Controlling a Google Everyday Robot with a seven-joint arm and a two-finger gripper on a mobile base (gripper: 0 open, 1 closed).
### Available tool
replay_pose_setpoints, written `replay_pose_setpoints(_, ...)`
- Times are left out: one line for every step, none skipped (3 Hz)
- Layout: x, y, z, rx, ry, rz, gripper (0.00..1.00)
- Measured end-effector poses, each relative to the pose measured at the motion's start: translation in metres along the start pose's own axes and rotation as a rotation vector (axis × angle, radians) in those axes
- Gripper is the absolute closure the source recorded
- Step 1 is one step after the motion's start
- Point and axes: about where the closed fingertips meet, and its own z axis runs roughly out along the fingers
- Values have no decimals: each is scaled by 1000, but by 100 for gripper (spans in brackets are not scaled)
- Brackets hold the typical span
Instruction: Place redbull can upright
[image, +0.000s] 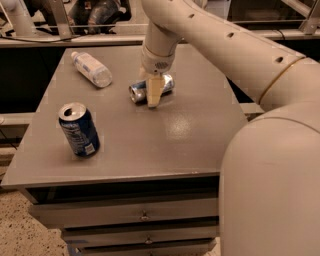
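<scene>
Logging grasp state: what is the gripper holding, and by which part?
Cannot be told: the gripper sits at the middle of the lying redbull can.

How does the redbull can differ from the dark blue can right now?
Pose: the redbull can lies on its side; the dark blue can stands upright. Look: the redbull can is slim and silver with blue patches; the dark blue can is wider with a white label. Place: the redbull can is mid-table at the gripper; the dark blue can sits front-left, apart from it. Both are metal cans on the table.
</scene>
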Motion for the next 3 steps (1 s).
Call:
replay_pose_setpoints(0,-1,-1,0,5,2,63)
replay_pose_setpoints(-5,-9,-21,10,13,11,87)
replay_pose_setpoints(-5,-12,-57,25,-50,73,100)
